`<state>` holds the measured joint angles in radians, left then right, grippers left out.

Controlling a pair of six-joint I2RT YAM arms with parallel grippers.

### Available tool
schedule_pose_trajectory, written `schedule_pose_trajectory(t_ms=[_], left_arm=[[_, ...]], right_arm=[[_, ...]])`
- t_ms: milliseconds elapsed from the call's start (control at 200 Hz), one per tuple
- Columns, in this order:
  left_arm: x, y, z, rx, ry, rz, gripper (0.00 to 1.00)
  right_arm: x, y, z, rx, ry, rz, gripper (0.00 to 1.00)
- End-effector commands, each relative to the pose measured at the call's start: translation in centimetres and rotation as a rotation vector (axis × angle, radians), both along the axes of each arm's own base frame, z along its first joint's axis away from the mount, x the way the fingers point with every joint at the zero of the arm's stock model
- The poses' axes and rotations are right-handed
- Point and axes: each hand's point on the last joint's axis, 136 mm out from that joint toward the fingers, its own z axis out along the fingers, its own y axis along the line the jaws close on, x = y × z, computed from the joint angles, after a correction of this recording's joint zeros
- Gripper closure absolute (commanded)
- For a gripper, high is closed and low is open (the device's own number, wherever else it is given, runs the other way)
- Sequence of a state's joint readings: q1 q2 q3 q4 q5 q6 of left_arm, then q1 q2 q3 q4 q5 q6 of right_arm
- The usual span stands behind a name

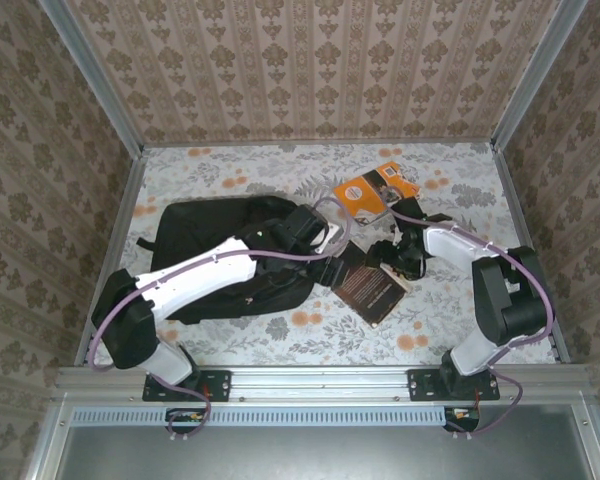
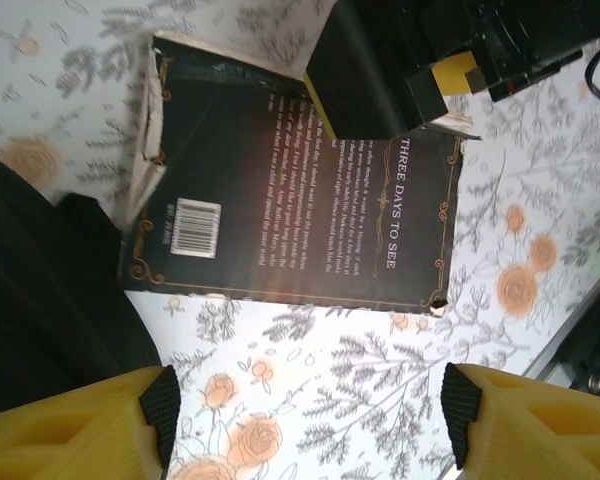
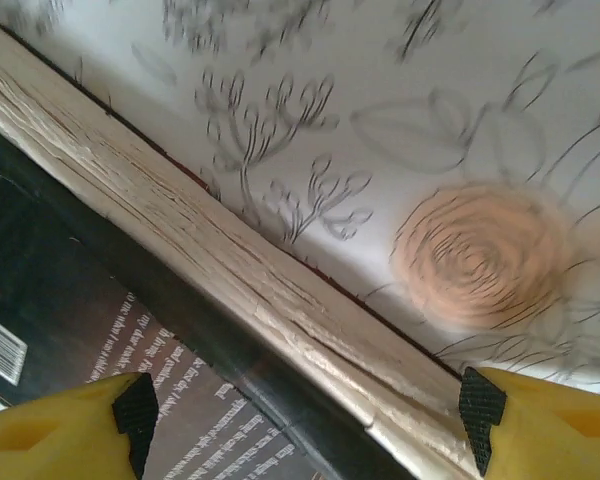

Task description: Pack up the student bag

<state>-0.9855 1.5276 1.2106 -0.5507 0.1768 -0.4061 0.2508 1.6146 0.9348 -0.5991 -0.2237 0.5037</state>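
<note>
barely begun, i judge: the student bag (image 1: 198, 222) lies just left of the three days to see paperback (image 1: 372, 292), the orange book (image 1: 368, 192) behind that paperback, both unpacked; left fingers (image 2: 161, 405) and right fingers (image 3: 136, 410) hang spread, empty, by it.

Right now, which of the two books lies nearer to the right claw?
The dark book, back cover up with a barcode: the open right claw hangs over its page edge. The orange book lies farther back, apart from it.

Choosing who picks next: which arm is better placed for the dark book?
Right. The right tool, open, straddles the dark book at its page edge; the left tool hovers farther off, by the student bag.
</note>
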Motion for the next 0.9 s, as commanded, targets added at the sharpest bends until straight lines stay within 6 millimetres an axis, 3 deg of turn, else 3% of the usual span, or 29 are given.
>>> schedule_pose_trajectory(t_ms=[0,190,225,355,480,555,710,895], left_arm=[[-2.6,1.5,-2.3,0.075,0.023,-0.067,0.32],[-5.8,2.3,-6.0,0.132,0.074,-0.16,0.49],[-6.4,2.4,-6.4,0.143,0.071,-0.179,0.51],[-7.5,1.7,-5.0,0.127,0.001,-0.242,0.52],[-8.9,0.2,-2.9,0.091,-0.07,-0.323,0.47],[-9.7,-0.4,-3.2,0.095,-0.07,-0.359,0.48],[-9.8,0.3,-7.1,0.216,-0.062,-0.381,0.67],[-9.6,0.6,-9.5,0.264,-0.108,-0.445,0.95]], right_arm=[[-2.0,1.4,-0.1,0.056,0.022,0.022,0.18],[-4.9,2.8,0.3,0.169,0.038,0.019,0.19],[-4.7,3.0,0.5,0.182,0.013,0.019,0.19],[-5.5,2.8,0.8,0.187,0.005,0.014,0.19],[-5.9,2.5,1.1,0.18,-0.014,0.008,0.19],[-6.2,2.3,0.8,0.176,-0.013,0.009,0.19],[-6.5,2.4,0.4,0.188,-0.007,0.012,0.2],[-6.4,3.1,0.5,0.226,-0.004,0.019,0.2]])
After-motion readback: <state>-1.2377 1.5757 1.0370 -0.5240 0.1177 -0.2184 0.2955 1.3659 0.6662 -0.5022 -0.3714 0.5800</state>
